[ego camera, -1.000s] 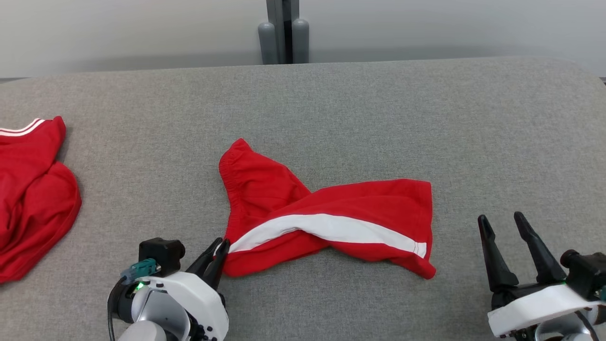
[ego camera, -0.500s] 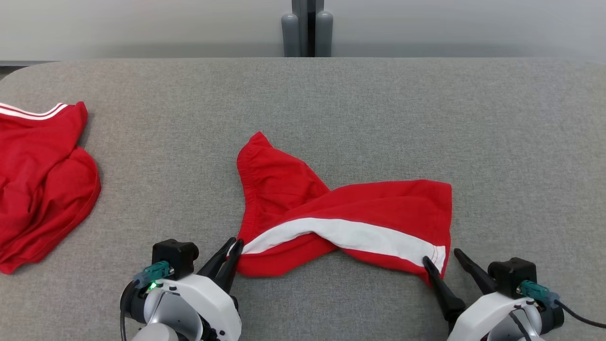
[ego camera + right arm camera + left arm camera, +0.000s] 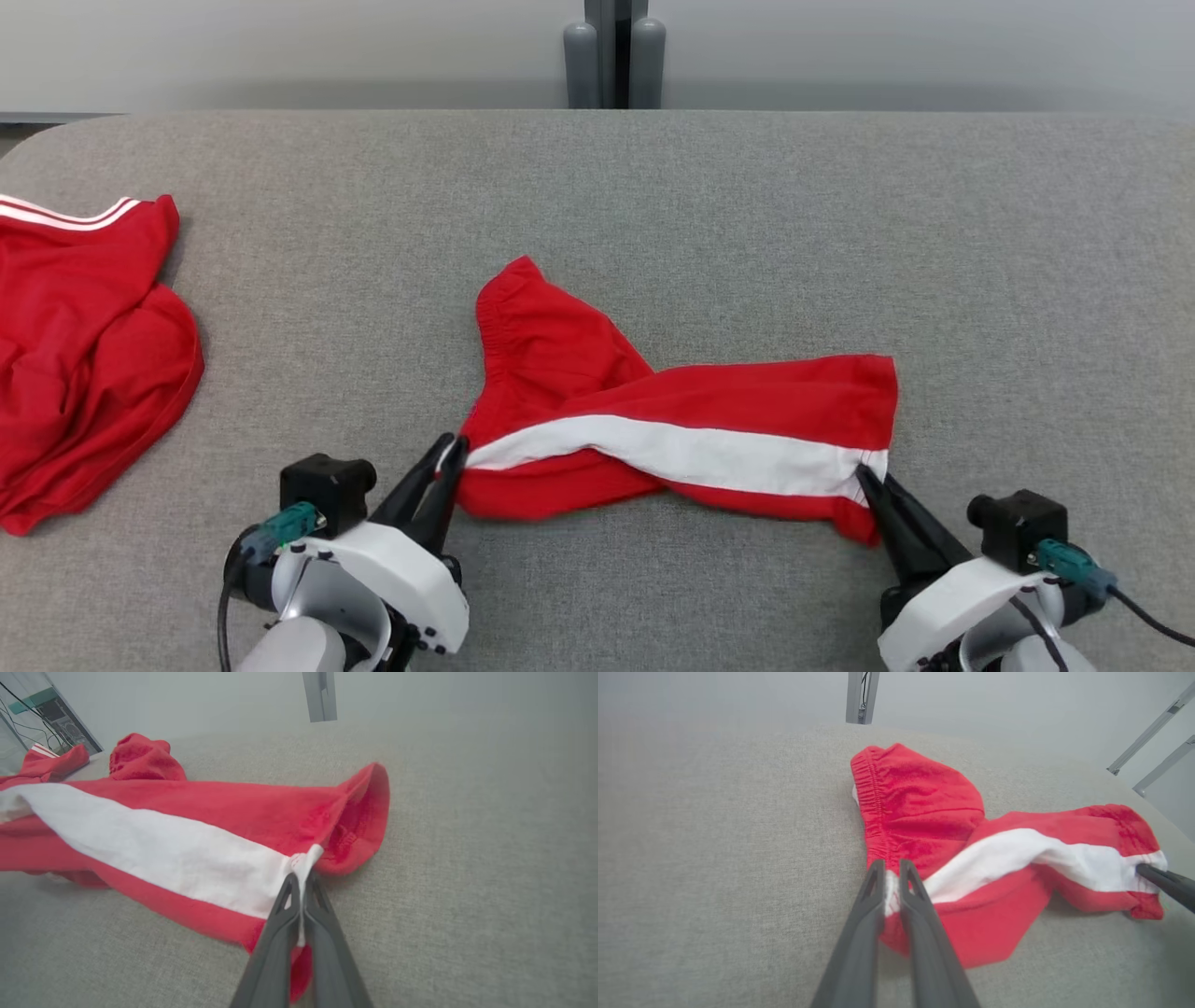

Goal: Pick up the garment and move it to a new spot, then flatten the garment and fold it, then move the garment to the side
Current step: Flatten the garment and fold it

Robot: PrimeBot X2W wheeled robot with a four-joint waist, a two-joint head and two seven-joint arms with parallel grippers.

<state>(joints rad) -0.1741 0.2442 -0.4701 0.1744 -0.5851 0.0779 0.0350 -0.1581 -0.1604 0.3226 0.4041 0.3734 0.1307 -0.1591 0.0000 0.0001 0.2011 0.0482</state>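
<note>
left claw (image 3: 450, 448) and right claw (image 3: 864, 475) both pinch one garment (image 3: 579, 373); one red cloth (image 3: 84, 327) apart.

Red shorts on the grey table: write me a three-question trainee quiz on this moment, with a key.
1. True or false: the right gripper hangs open, clear of the red shorts.
2. The left gripper is shut on the shorts' white stripe at: A) the waistband end; B) the leg hem; C) mid-stripe.
3. Fill in: a second red garment lies on the robot's ___ side of the table.
Key: 1 false; 2 A; 3 left.
</note>
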